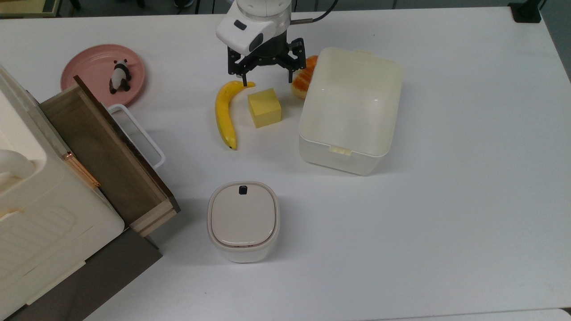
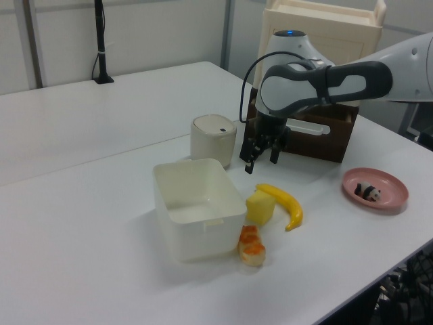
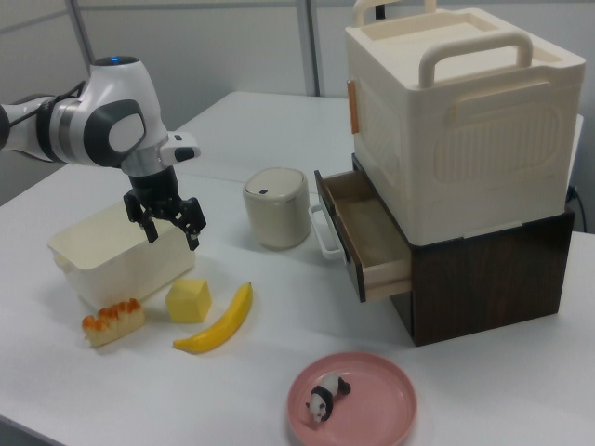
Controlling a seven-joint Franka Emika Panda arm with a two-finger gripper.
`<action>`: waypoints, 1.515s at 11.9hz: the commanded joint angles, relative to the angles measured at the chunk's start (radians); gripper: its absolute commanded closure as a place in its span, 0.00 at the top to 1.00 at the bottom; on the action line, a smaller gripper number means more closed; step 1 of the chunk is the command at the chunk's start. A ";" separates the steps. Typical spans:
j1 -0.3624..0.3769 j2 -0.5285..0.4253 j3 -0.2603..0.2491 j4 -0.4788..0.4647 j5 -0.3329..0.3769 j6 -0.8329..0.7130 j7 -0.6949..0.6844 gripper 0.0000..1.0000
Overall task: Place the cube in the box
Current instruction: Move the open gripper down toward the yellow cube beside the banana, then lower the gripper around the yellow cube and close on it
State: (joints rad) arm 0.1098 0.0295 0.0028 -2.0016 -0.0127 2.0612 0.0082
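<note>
The cube (image 1: 264,107) is sitting on the white desk (image 1: 446,223), between the banana (image 1: 225,111) on the top view's left and the box (image 1: 350,109) on the top view's right, close to both but touching neither. It is looking matte, pale yellow and sharp-edged, with flat faces. I am judging it to be light and fairly stiff, perhaps foam or painted wood, and not slippery, so a moderate squeeze should be enough.

The claw (image 1: 266,78) is hanging with its dark fingers spread wide and holding nothing, above the desk and just beyond the cube's far edge in the top view. One fingertip is appearing over the banana's stem end there.

The best hold is probably across two opposite flat side faces, low enough to grip the middle of the block. The faces toward the banana and the box are leaving little room for fingers, so the cube's slight rotation is mattering.

The box is a smooth, glossy cream plastic tub with rounded corners, a rim and a latch tab, open and empty. A glazed orange pastry (image 1: 304,76) is resting against its far left corner in the top view.
</note>
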 commanded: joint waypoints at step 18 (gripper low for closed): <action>-0.015 0.016 -0.012 -0.120 0.010 0.132 -0.129 1.00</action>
State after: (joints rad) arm 0.0939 0.0598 -0.0013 -2.0888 -0.0127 2.1593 -0.0812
